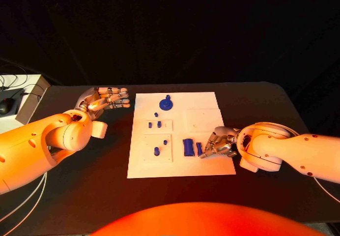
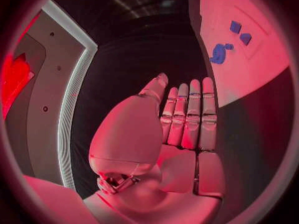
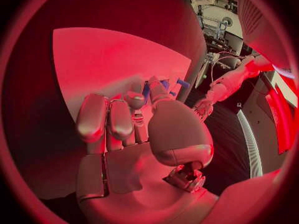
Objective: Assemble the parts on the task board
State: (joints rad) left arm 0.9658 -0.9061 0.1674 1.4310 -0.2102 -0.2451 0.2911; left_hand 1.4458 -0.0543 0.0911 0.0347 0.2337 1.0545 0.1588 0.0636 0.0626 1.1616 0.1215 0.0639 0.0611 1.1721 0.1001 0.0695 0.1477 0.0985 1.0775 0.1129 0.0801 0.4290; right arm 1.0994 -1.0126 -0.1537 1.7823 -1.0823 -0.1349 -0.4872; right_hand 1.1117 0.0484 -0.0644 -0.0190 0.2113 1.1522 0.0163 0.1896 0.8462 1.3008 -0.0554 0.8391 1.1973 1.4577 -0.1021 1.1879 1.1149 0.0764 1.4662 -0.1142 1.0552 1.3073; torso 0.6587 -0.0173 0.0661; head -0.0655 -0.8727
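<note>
The white task board [image 1: 181, 164] lies mid-table. On it are a round blue part [image 1: 166, 103] at the far end, several small blue pegs such as a peg [image 1: 156, 114], a large blue block [image 1: 188, 147] and a narrow blue piece [image 1: 199, 146] beside it. My right hand [image 1: 218, 142] hovers over the board's right edge, fingers curled, fingertips near the narrow piece. In the right wrist view the thumb [image 3: 157, 84] covers blue parts [image 3: 164, 84], so a grip is unclear. My left hand [image 1: 106, 101] hovers left of the board, flat, fingers [image 2: 189, 117] straight and empty.
A grey box [image 1: 25, 101] with cables sits at the table's far left edge. Black tabletop [image 1: 262, 105] lies bare around the board on both sides. The round blue part [image 2: 218, 53] and two pegs appear on the board in the left wrist view.
</note>
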